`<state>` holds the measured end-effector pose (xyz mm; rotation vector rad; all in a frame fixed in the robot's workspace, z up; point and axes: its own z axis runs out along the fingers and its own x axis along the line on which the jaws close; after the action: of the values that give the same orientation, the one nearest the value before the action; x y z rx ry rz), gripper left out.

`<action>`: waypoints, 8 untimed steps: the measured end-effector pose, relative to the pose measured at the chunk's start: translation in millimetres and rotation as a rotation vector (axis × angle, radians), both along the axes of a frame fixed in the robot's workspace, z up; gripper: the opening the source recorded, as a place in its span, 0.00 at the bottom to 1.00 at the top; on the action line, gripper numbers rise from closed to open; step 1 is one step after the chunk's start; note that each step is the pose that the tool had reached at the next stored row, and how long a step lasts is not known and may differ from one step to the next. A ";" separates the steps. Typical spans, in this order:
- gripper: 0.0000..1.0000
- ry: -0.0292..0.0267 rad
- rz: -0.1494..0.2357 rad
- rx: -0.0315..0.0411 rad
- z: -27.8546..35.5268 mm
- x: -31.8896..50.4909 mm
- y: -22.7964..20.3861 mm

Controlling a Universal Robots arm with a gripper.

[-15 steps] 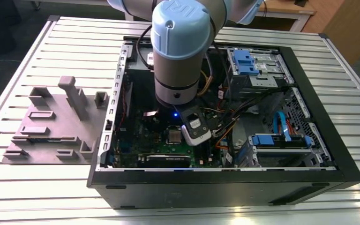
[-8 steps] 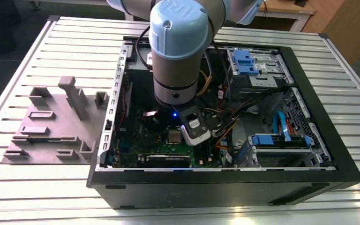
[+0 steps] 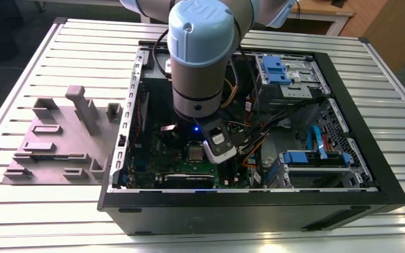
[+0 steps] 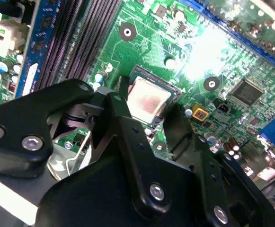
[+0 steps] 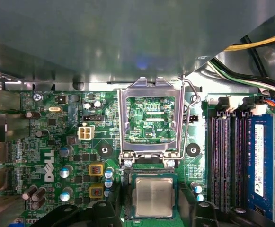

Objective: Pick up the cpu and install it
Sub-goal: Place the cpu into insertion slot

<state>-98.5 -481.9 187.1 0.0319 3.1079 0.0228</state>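
The cpu (image 5: 152,197), a small square chip with a silvery-grey top, lies flat in the dark socket on the green motherboard (image 5: 57,137). In the second wrist view the cpu (image 4: 149,100) sits between my two black fingers (image 4: 120,123). My gripper (image 5: 151,213) hangs right over it, open, with a finger on each side and a small gap to the chip's edges. The socket's metal frame (image 5: 149,90) is flipped up and its wire lever (image 5: 190,118) is raised. In the exterior view the arm reaches down into the computer case over the cpu (image 3: 194,153).
Memory slots (image 5: 227,156) run beside the socket. Bundled cables (image 3: 273,113) and blue drive bays (image 3: 315,158) fill the case's right side in the exterior view. The black case wall (image 3: 244,203) rings the board. A grey fixture (image 3: 61,137) stands on the slatted table outside.
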 end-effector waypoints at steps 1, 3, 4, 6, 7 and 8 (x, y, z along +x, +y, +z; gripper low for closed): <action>0.57 -0.0005 0.000 -0.0001 0.0 0.1 0.0; 0.51 -0.0004 0.000 0.0001 0.0 0.1 0.0; 0.51 -0.0004 0.000 0.0002 0.0 0.1 0.0; 0.51 -0.0005 0.000 0.0003 -0.1 0.2 0.0; 0.51 -0.0005 0.000 0.0004 -0.1 0.2 0.0; 0.51 -0.0006 0.000 0.0007 0.3 0.2 0.1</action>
<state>-98.3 -481.8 187.5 0.0316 3.1073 0.0239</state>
